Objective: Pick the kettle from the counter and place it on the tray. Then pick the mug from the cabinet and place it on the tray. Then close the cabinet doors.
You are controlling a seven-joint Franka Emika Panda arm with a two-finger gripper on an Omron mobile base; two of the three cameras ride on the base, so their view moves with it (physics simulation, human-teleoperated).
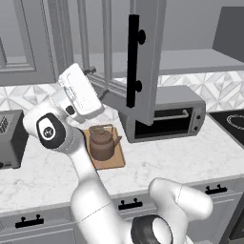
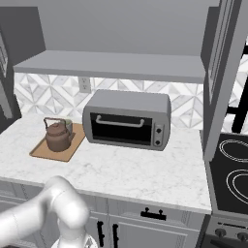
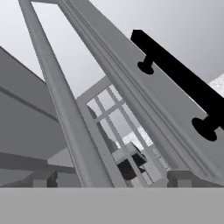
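Kettle [image 1: 101,143]: squat, brown, wire handle arched upright; stands on the tray [image 1: 116,161], spout toward the toaster oven.

Tray: flat light-brown board lying on the white marble-look bench [image 1: 157,162], left of the toaster oven [image 1: 164,116] and just apart from it.

Mug [image 2: 68,126]: small, beige with a pale rim; in the right base view it shows just behind the kettle, at the back of the tray. Whether it touches the kettle cannot be told.

Cabinet [image 2: 116,65]: grey upper cupboard, plain shelf bare in the right base view.

Cabinet doors: one grey framed door [image 1: 145,57] stands swung out over the bench in front of the toaster oven, its long black bar handle [image 1: 133,59] vertical and facing the arm. A second door [image 2: 220,72] stands open at the right edge of the right base view.

Gripper [image 1: 88,71]: raised beside the open door's inner edge, well above the kettle; fingers [image 3: 177,177] spread wide, pinching nothing, with the door frame running close ahead of them in the hand view.

Other: dark appliance [image 1: 9,138] at the bench's left end; black cooktop [image 2: 232,169] at the right; drawers with short black pulls [image 1: 130,204] below.
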